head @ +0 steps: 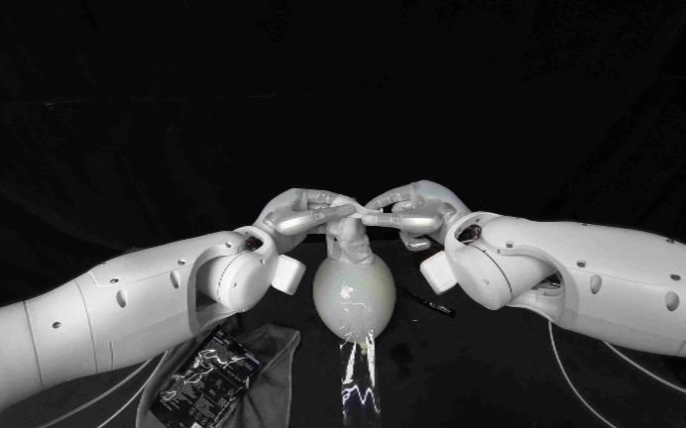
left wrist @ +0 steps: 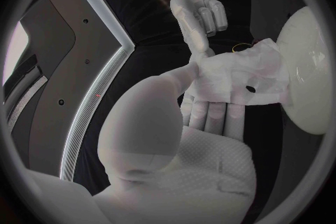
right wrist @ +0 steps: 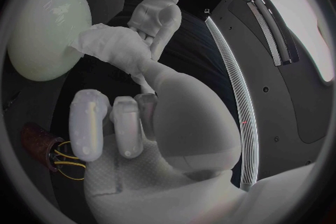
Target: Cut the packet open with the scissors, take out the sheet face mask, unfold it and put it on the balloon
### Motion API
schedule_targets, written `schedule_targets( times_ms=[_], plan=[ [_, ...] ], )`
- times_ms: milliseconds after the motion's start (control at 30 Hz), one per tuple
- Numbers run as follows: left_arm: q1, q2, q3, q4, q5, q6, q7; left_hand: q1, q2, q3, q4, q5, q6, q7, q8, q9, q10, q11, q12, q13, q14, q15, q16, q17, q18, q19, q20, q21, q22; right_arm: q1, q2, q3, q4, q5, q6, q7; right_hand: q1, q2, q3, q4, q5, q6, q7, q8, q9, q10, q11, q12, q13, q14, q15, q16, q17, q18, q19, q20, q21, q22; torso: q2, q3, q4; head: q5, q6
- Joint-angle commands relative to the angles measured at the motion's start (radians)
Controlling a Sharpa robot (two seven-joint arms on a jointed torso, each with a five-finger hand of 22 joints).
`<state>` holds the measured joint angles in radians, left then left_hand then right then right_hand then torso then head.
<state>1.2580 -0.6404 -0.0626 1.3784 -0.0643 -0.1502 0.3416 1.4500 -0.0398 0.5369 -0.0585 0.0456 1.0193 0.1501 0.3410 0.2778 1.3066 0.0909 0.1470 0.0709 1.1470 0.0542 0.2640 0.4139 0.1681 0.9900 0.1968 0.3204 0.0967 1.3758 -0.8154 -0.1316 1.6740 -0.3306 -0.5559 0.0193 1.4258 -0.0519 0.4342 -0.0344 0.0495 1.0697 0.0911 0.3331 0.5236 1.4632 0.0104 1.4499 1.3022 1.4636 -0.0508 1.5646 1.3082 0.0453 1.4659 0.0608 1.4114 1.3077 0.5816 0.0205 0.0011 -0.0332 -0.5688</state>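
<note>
Head view | left hand (head: 303, 212) and right hand (head: 414, 210) pinch bunched sheet mask (head: 348, 238) over balloon (head: 353, 294) | best spread evenly (no tugging) before lowering

**Setting, head view.** A black tabletop (head: 486, 378) occupies the lower part of the scene. Its surface is dark and largely featureless. Behind it rises a black backdrop (head: 343, 52), which spans the full width and reaches the top edge. It is dark throughout, with only a faint uneven texture. The line where the tabletop meets the backdrop cannot be told, since both are equally dark there. A dark grey cloth (head: 272, 349) lies on the near left part of the tabletop. Light is concentrated on the near middle of the scene and falls away quickly toward the backdrop, which is almost wholly dark.
</note>
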Motion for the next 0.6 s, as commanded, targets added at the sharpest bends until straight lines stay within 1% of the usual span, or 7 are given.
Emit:
schedule_targets(
  times_ms=[33, 133, 167, 267, 367, 433, 600],
  plan=[
    [0.001, 0.0, 0.001, 0.002, -0.011, -0.001, 0.013, 0.005, 0.003, 0.007, -0.014, 0.003, 0.002, 0.007, 0.006, 0.0, 0.005, -0.003, 0.004, 0.001, -0.005, -0.001, 0.005, 0.002, 0.013, 0.0, -0.005, 0.003, 0.001, 0.0, -0.001, 0.0, 0.001, 0.0, -0.044, 0.017, -0.046, -0.02, 0.048, -0.013, -0.003, -0.011, -0.003, 0.017, 0.016, 0.051, 0.002, 0.006, 0.196, 0.107, 0.001, 0.006, 0.263, -0.009, 0.019, 0.0, 0.007, 0.215, 0.001, 0.0002, 0.0003, -0.001, 0.0],
    [0.001, 0.0, 0.001, 0.003, -0.017, 0.0, 0.012, 0.005, 0.003, 0.007, -0.014, 0.003, 0.002, 0.007, 0.006, 0.0, 0.005, -0.003, 0.004, 0.001, -0.005, -0.001, 0.005, 0.002, 0.013, 0.0, -0.005, 0.003, 0.001, 0.0, -0.001, 0.0, 0.001, 0.006, -0.059, 0.025, -0.05, -0.019, 0.056, -0.014, -0.001, -0.011, -0.003, 0.02, 0.018, 0.053, 0.0, 0.009, 0.198, 0.107, 0.001, 0.006, 0.263, -0.01, 0.021, 0.0, 0.009, 0.216, 0.001, 0.0001, 0.0, -0.001, -0.001],
    [0.001, 0.0, 0.001, 0.003, -0.02, 0.001, 0.012, 0.005, 0.003, 0.007, -0.014, 0.003, 0.002, 0.007, 0.006, 0.0, 0.005, -0.003, 0.004, 0.001, -0.005, -0.001, 0.005, 0.002, 0.013, 0.0, -0.005, 0.003, 0.001, 0.0, -0.001, 0.0, 0.001, 0.008, -0.061, 0.027, -0.088, -0.034, 0.118, -0.031, -0.001, -0.025, -0.006, 0.043, 0.04, 0.054, -0.003, 0.01, 0.199, 0.107, 0.0, 0.006, 0.263, -0.01, 0.022, -0.001, 0.012, 0.217, 0.001, 0.0001, -0.0001, 0.0, -0.002],
    [0.001, 0.0, 0.001, 0.004, -0.027, 0.002, 0.011, 0.005, 0.003, 0.007, -0.015, 0.003, 0.002, 0.006, 0.007, 0.0, 0.005, -0.003, 0.004, 0.001, -0.006, -0.001, 0.006, 0.003, 0.013, 0.0, -0.006, 0.004, 0.001, 0.0, -0.001, 0.0, 0.001, 0.013, -0.062, 0.032, -0.104, -0.039, 0.134, -0.035, -0.001, -0.028, -0.006, 0.051, 0.047, 0.054, -0.002, 0.01, 0.199, 0.107, 0.0, 0.006, 0.263, -0.009, 0.02, -0.001, 0.009, 0.216, 0.0, 0.0002, 0.0, 0.0, -0.001],
    [0.001, 0.0, 0.001, 0.004, -0.031, 0.003, 0.011, 0.005, 0.003, 0.007, -0.015, 0.003, 0.002, 0.006, 0.007, 0.0, 0.005, -0.003, 0.004, 0.001, -0.006, -0.001, 0.006, 0.003, 0.013, 0.0, -0.006, 0.004, 0.001, 0.0, -0.001, 0.0, 0.001, 0.017, -0.044, 0.029, -0.115, -0.043, 0.137, -0.033, -0.001, -0.034, -0.006, 0.051, 0.049, 0.051, -0.002, 0.004, 0.195, 0.107, 0.0, 0.006, 0.263, -0.008, 0.016, -0.001, 0.003, 0.213, 0.0, 0.0003, -0.0004, 0.0, -0.001],
    [0.001, 0.0, 0.001, 0.004, -0.033, 0.002, 0.011, 0.005, 0.003, 0.007, -0.015, 0.003, 0.002, 0.006, 0.007, 0.0, 0.005, -0.003, 0.004, 0.001, -0.006, -0.001, 0.006, 0.003, 0.013, 0.0, -0.006, 0.004, 0.001, 0.0, -0.002, 0.0, 0.0, 0.018, -0.033, 0.026, -0.163, -0.065, 0.114, -0.015, 0.001, -0.051, -0.01, 0.041, 0.045, 0.04, -0.002, -0.014, 0.185, 0.107, 0.002, 0.006, 0.263, -0.002, 0.002, 0.001, -0.022, 0.206, 0.0, 0.0002, -0.0004, 0.0, -0.001],
    [0.001, 0.0, 0.001, 0.004, -0.035, -0.002, 0.013, 0.006, 0.002, 0.007, -0.017, 0.003, 0.002, 0.006, 0.007, 0.0, 0.005, -0.003, 0.004, 0.001, -0.007, -0.001, 0.007, 0.003, 0.013, 0.0, -0.006, 0.005, 0.002, 0.0, -0.012, 0.0, 0.003, 0.023, -0.02, 0.029, -0.19, -0.082, 0.097, -0.008, 0.002, -0.072, -0.001, 0.025, 0.036, 0.034, 0.004, -0.02, 0.182, 0.107, 0.005, 0.006, 0.263, 0.0, -0.004, 0.003, -0.031, 0.203, 0.0, 0.0001, -0.0003, -0.001, 0.0]
  ],
)
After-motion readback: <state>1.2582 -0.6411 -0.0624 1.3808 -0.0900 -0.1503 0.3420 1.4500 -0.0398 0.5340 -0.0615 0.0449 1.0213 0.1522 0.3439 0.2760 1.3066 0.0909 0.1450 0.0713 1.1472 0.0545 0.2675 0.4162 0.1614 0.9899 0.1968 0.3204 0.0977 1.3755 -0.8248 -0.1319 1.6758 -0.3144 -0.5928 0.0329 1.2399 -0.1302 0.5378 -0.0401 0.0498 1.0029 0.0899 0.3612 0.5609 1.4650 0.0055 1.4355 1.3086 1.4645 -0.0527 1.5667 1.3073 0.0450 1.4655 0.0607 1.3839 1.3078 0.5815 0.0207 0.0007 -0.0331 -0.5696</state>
